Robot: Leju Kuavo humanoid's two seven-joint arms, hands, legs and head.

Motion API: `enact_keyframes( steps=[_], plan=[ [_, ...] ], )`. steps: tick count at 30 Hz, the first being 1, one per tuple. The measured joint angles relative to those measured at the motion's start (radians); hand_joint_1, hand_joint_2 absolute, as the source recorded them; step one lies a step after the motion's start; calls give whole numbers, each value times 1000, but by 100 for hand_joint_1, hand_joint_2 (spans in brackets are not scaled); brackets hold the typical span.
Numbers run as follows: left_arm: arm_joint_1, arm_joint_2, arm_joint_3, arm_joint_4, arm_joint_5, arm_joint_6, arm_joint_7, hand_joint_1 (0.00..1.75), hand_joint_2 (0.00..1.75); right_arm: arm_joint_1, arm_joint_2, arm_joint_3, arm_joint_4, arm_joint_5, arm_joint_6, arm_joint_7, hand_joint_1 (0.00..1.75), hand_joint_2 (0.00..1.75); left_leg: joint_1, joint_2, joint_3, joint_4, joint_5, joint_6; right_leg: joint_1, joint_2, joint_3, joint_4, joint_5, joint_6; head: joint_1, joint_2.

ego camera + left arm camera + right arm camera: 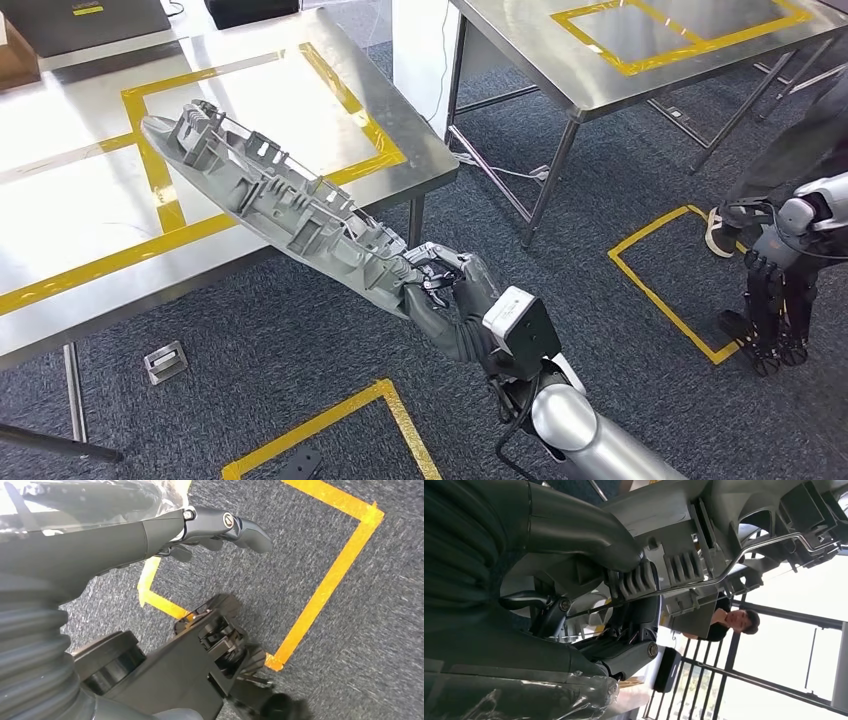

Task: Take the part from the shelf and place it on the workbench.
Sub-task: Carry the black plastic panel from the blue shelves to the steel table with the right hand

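A steel workbench (60,300) marked with yellow tape (370,130) takes up the left of the head view; a second steel table (560,70), also taped, stands well apart from it across dark grey carpet (300,340), which carries yellow tape outlines of its own; the part (270,195), a long grey moulded piece with ribs and clips (a thin metal rod (744,555) runs along it in the right wrist view), lies slantwise in the air, its near end out over the carpet beside the bench's edge and its far end over the taped rectangle on the bench top, though whether that end touches the steel I cannot tell; the right hand (450,290) grips the part's near end, fingers (634,580) wrapped tight round it; the left hand (215,527) hangs over the carpet near a tape outline, holding nothing, its thumb out straight and its fingers loosely apart; a small metal plate (165,362) lies on the carpet beneath the bench's edge.
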Motion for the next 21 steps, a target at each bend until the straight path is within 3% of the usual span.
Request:
enact_keyframes(
  steps=[1, 2, 4, 6, 9, 11, 13, 16, 17, 18, 20, 21],
  plan=[
    [1, 0, 0, 0, 0, 0, 0, 0, 175, 0, 0, 0, 1, 0, -1, 0, 175, 175, -3, 0, 4, 0, -3, 3, 1, 0, -30, 41, -1, -2, 0, 0],
    [1, 0, 0, 0, 0, 0, 0, 0, 175, 1, 0, 0, 2, 0, -1, 0, 175, 175, -6, -1, 9, 0, -7, 5, 2, 0, -43, 46, 17, -7, 1, 0],
    [1, 0, 0, 0, 0, 0, 0, 0, 175, 2, 0, 0, 4, 0, -1, 0, 175, 175, -9, -3, 24, 0, -18, 5, 9, 1, -14, -52, 99, -20, 1, 0],
    [0, 0, 0, 0, 0, 0, 0, 0, 175, 0, 0, 0, 4, 0, 0, 0, 175, 175, -11, -4, 36, -1, -27, 1, 19, 2, 33, -163, 155, -33, 0, 0],
    [-2, -3, 0, 0, 0, -1, -1, 0, 175, -5, 0, 0, 4, 0, 0, -1, 175, 175, -10, -4, 36, -5, -31, -12, 26, 2, 57, -214, 149, -44, 0, 0],
    [-2, -2, 0, 0, 0, -1, -1, 0, 175, -5, 0, -1, 4, 0, -1, 0, 175, 175, -11, -3, 35, 1, -43, -19, 20, 3, 69, -234, 145, -50, -1, 0],
    [-2, -1, 0, 0, 0, -1, -2, 0, 175, -5, 1, -1, 4, 0, -1, 0, 175, 175, -10, -3, 5, 71, -78, -27, 14, 1, 85, -248, 145, -55, -4, 0],
    [0, 0, 0, 1, 0, -1, -2, 0, 175, -6, 1, 0, 5, 0, 0, -1, 175, 175, -3, -2, -93, 241, -124, -43, 13, -1, 97, -247, 135, -59, -6, 0],
    [1, 0, 0, 1, 0, -1, -2, 0, 175, -5, 1, 0, 6, 0, -1, -1, 175, 175, -1, -2, -108, 253, -113, -47, 13, -1, 101, -246, 131, -58, -6, 0],
    [2, 1, 0, 1, 0, -1, -2, 0, 175, -5, 1, 0, 6, 0, -1, 0, 175, 175, 1, -2, -105, 228, -84, -51, 11, 0, 106, -244, 126, -56, -6, 0],
    [1, 1, 0, 1, 0, -1, -2, 0, 175, -5, 1, 0, 7, 0, -1, 0, 175, 175, 4, 0, -57, 111, -9, -54, 9, 0, 117, -238, 113, -48, -6, 0],
    [0, 1, 0, 1, 0, -1, -2, 0, 175, -5, 1, 0, 7, 0, -1, 0, 175, 175, 3, 1, -30, 55, 12, -51, 9, 1, 120, -234, 106, -42, -8, 0]
  ],
)
